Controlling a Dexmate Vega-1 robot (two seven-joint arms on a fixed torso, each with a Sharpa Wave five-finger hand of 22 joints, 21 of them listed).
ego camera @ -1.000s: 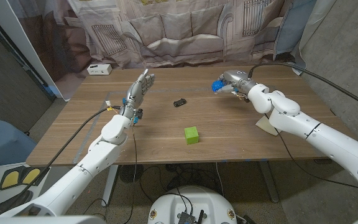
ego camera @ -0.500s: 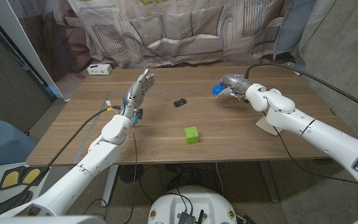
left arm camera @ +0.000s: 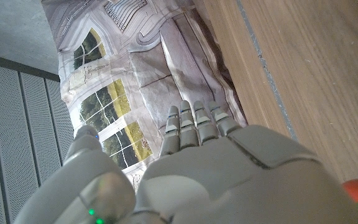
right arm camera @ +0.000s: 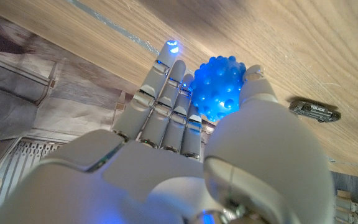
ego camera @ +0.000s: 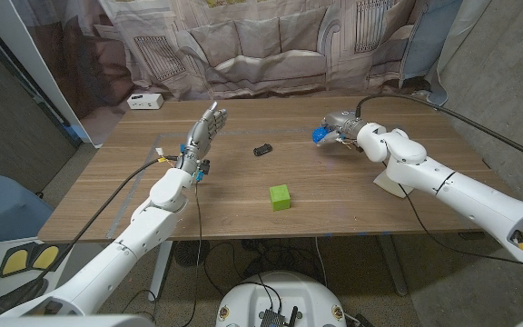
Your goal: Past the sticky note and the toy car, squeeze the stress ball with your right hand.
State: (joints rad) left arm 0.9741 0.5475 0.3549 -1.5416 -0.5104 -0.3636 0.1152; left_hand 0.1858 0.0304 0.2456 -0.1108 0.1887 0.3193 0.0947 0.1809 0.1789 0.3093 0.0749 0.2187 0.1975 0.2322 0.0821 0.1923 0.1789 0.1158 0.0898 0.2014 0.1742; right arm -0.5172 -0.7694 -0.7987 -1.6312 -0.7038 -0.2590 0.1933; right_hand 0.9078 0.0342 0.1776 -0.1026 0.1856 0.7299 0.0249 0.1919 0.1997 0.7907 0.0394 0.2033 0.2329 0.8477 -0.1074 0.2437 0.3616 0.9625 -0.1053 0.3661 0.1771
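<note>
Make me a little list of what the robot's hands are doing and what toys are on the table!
right hand: wraps the blue bumpy stress ball
left hand: held up, fingers straight, holding nothing
toy car: small, dark, mid table
sticky note: green block, nearer the robot
white box: far left corner
table: wooden

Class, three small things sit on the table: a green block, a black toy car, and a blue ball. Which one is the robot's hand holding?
The blue stress ball, knobbly, in the right hand. The toy car and green block lie apart, untouched.
</note>
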